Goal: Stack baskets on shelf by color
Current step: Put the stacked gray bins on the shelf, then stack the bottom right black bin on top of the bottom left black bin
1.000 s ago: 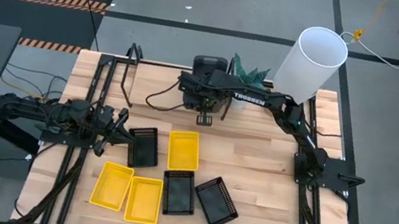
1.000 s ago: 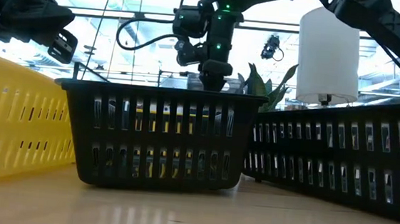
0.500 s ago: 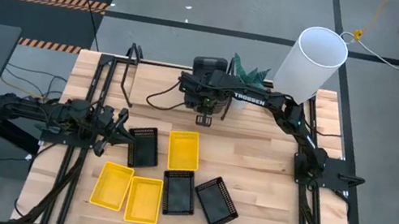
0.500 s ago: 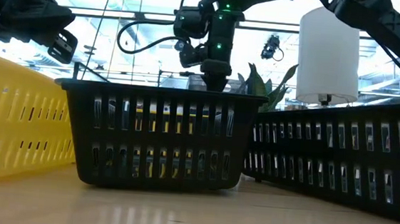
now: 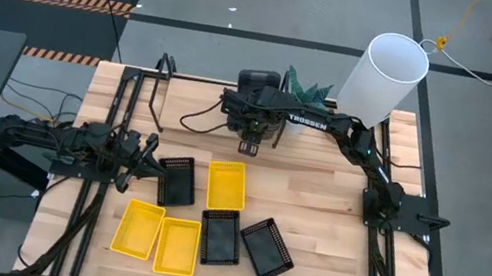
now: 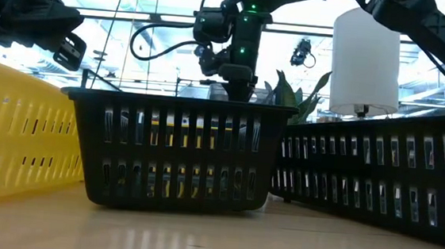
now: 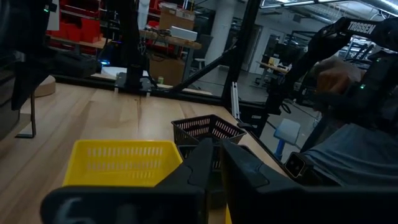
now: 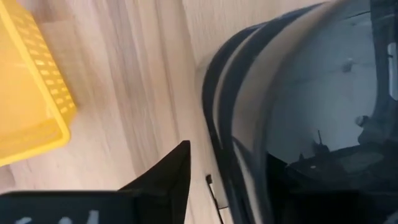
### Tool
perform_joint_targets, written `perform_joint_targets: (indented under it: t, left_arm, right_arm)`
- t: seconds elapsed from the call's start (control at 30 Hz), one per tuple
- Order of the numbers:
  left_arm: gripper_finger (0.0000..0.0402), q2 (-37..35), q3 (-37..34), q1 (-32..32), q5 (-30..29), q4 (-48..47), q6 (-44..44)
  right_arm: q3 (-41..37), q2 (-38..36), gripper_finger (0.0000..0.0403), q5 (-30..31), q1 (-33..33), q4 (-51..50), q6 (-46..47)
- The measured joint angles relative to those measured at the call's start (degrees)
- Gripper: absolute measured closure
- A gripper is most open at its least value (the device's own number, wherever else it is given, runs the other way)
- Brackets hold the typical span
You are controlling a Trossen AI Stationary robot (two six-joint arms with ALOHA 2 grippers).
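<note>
Three yellow baskets [image 5: 227, 184] [image 5: 139, 228] [image 5: 177, 246] and three black mesh baskets [image 5: 176, 181] [image 5: 219, 237] [image 5: 266, 248] rest flat on the table's near half. A dark, glossy object sits at the far middle, partly under my right arm. My right gripper [image 5: 253, 145] points down at its near edge, part open. My left gripper [image 5: 159, 169] is shut and hovers just left of a black basket, touching nothing. The shelf [image 5: 133, 103] runs along the table's left side, under my left arm. My right gripper comes from above, pointing down, at the glossy object's near edge [image 8: 208, 155] by its rounded corner. One finger [image 8: 165, 177] lies outside its edge. The other shows in front of the object. Whether the object stands on the table does not show.
A tall white cylinder [image 5: 382, 76] and a green plant [image 5: 307, 90] stand at the far right of the table. In the low view a black basket [image 6: 173, 148] and a yellow one [image 6: 15, 132] block most of the tabletop. Bare wood lies right of the baskets.
</note>
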Motion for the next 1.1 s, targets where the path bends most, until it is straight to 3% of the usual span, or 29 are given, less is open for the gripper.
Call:
perform_joint_targets:
  t: [0.4,0.63,0.8,1.1]
  left_arm:
    - [0.0374,0.02,-0.01,-0.01,-0.02,-0.02,-0.01]
    - [0.0365,0.0,-0.01,-0.01,-0.02,0.04,0.01]
    - [0.0372,0.01,-0.01,-0.01,-0.01,0.02,0.0]
    - [0.0372,0.02,0.01,-0.01,-0.02,0.02,0.01]
  right_arm:
    - [0.37,-1.27,0.0213,1.3,0.02,-0.83,-0.17]
    - [5.43,-2.02,0.0185,1.22,0.35,-5.52,-1.07]
    - [10.31,-2.1,0.0175,1.5,1.16,-9.25,-1.42]
    - [9.86,-6.83,0.0171,1.72,3.48,-8.92,-1.68]
